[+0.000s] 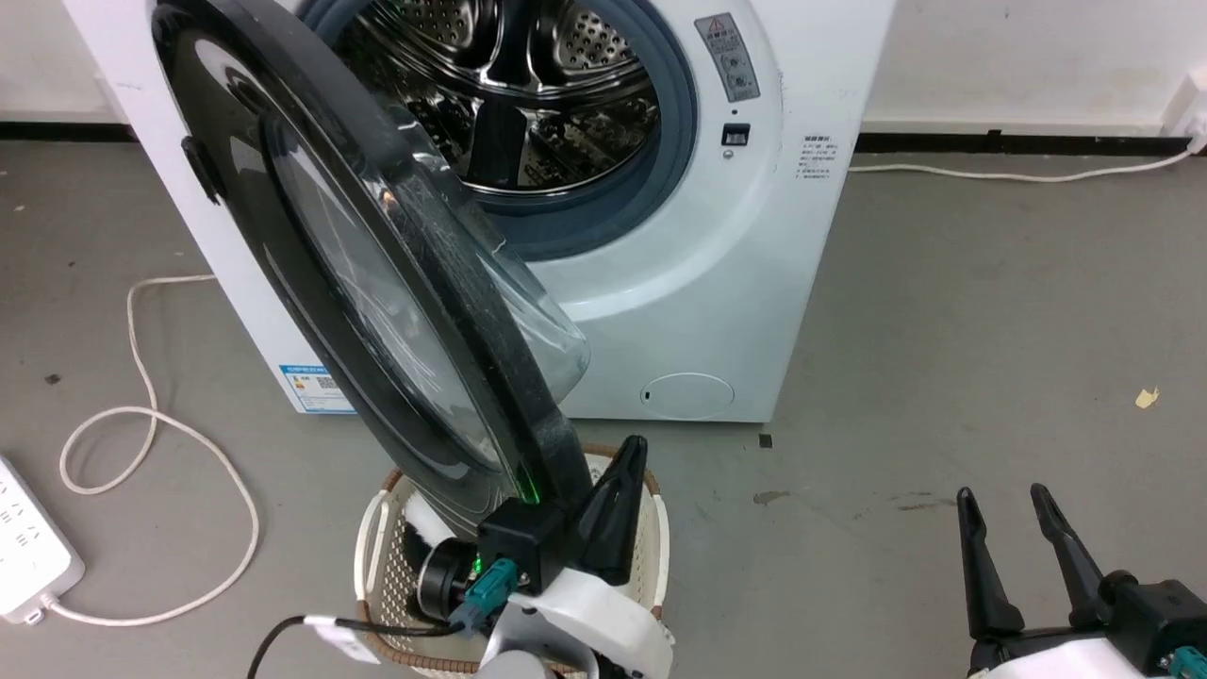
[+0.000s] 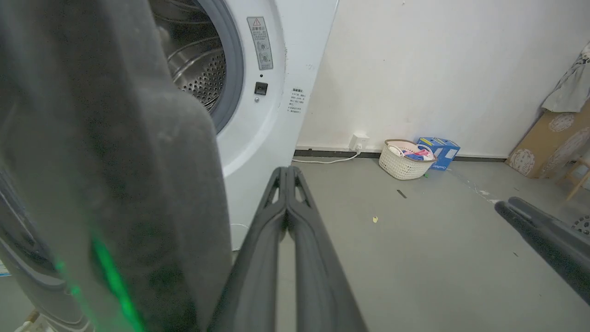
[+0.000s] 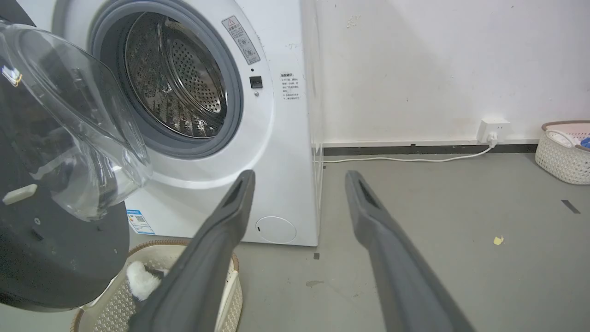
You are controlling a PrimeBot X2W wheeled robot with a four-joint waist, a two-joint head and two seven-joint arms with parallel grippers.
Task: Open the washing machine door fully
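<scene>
The white washing machine (image 1: 745, 283) stands at the top, its steel drum (image 1: 528, 85) showing. The washing machine door (image 1: 311, 245), black-rimmed with a bulging glass bowl, is swung out from its left side toward me, standing roughly edge-on. My left gripper (image 1: 627, 457) is shut with nothing in it, and lies close along the inner side of the door's free rim. The left wrist view has the door (image 2: 106, 161) blurred just left of the shut left gripper (image 2: 286, 171). My right gripper (image 1: 1001, 495) hangs open at the lower right, away from the machine. The right wrist view has the right gripper (image 3: 299, 177) open before the machine (image 3: 286, 138), with the door (image 3: 60, 258) at the left.
A cream basket (image 1: 377, 547) sits on the floor under the door and my left wrist. A power strip (image 1: 28, 556) and looping cable (image 1: 141, 424) lie at the left. By the far wall stand another basket (image 2: 405, 161), a blue box (image 2: 438, 147) and cardboard (image 2: 548, 143).
</scene>
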